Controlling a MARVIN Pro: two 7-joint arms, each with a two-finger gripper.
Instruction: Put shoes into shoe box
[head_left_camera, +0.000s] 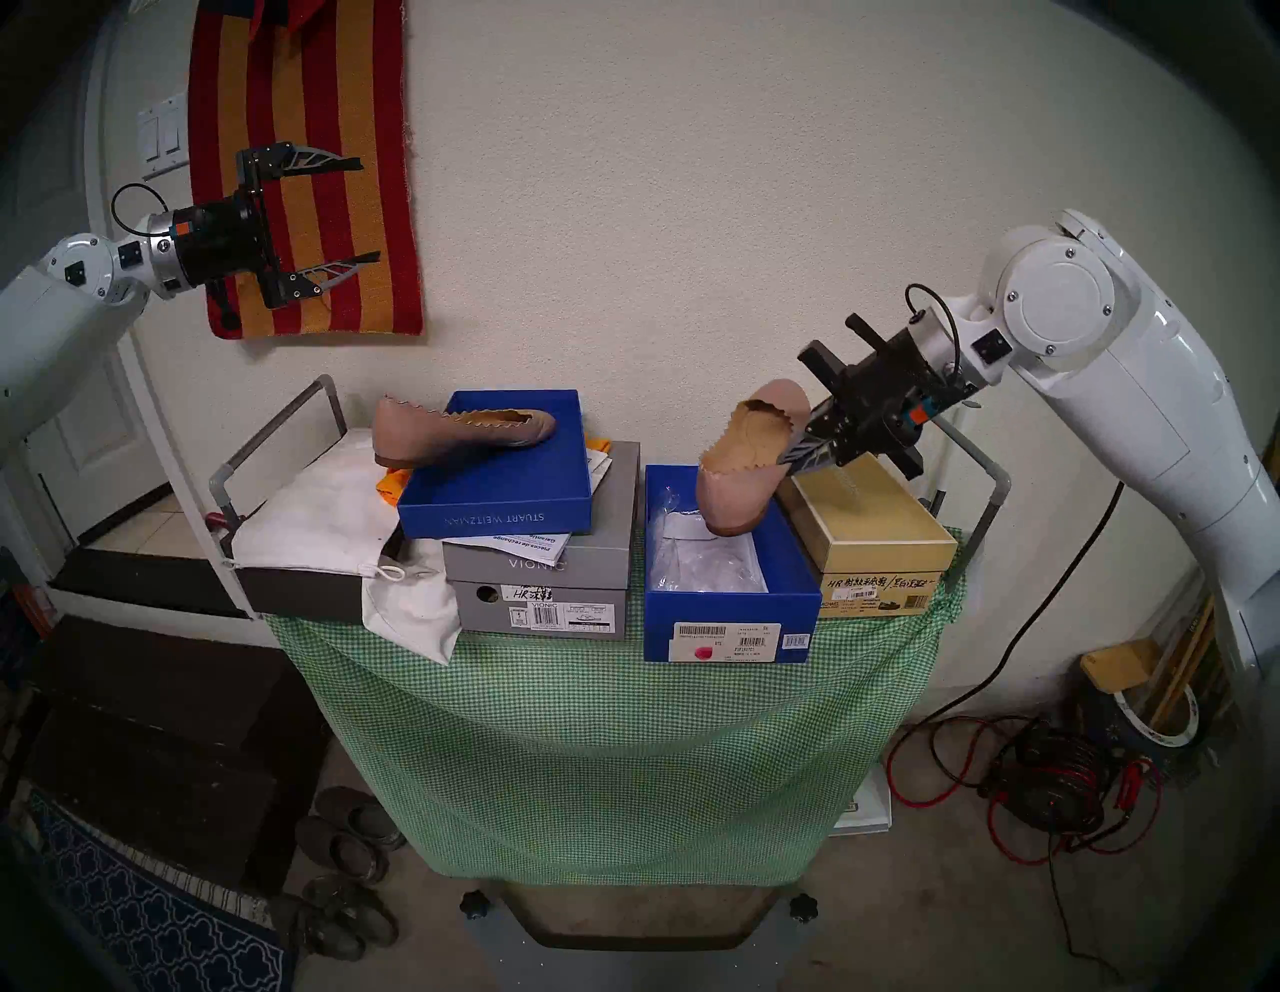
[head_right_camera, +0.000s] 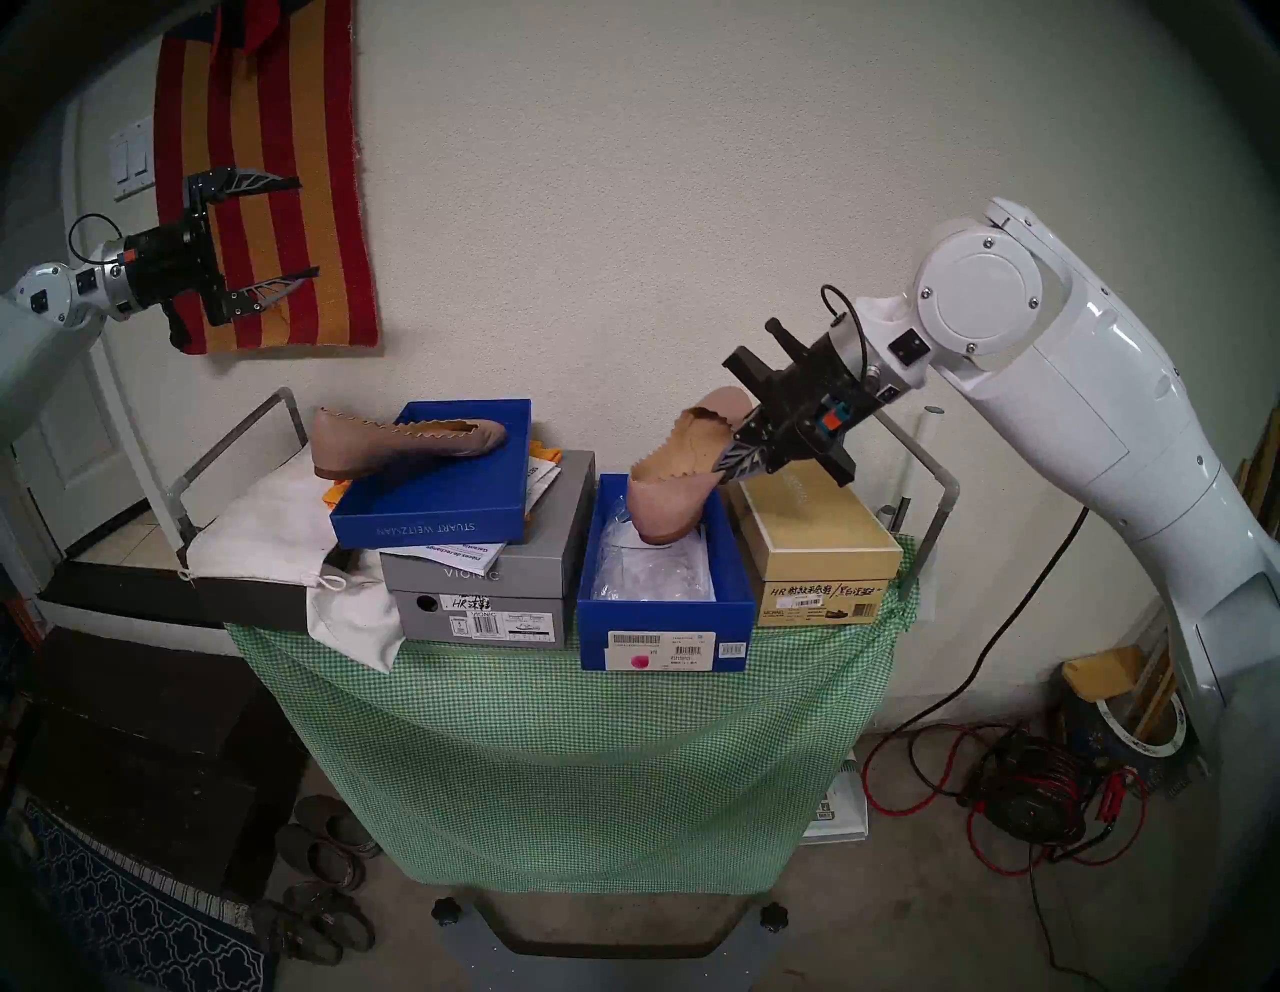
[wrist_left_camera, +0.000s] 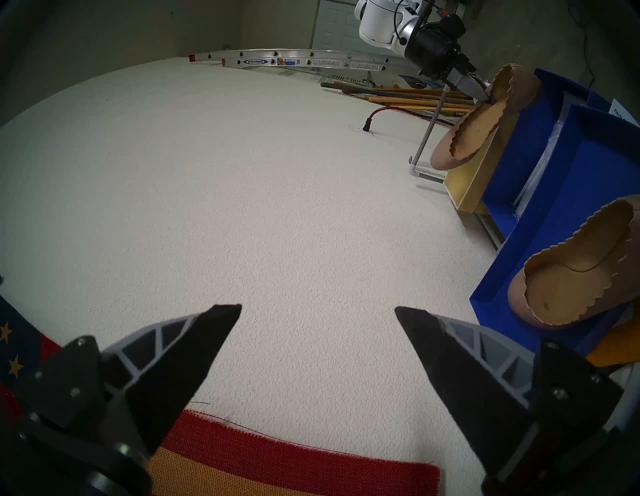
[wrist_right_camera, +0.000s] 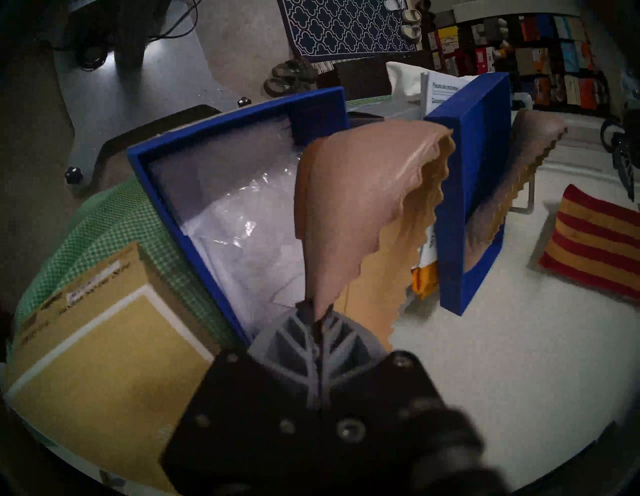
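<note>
The right gripper (head_left_camera: 796, 454), pinched on the soft, light ballet flat's (head_left_camera: 751, 461) scalloped side edge, dangles it heel-down over the blue shoe box (head_left_camera: 727, 609); the left gripper (head_left_camera: 367, 211) stands spread.

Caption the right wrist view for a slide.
Right gripper pinches a shoe by its edge, tilted over the open blue box.

Garage corner, cream textured wall

A red-and-gold striped cloth (head_left_camera: 305, 166) hangs on the wall (head_left_camera: 692, 173) beside a light switch (head_left_camera: 163, 135). The surface wears a green checked cloth (head_left_camera: 589, 748). On the concrete floor (head_left_camera: 935, 900): red cables (head_left_camera: 970, 776), a navy patterned rug (head_left_camera: 145, 921), a dark chest (head_left_camera: 159, 748).
</note>
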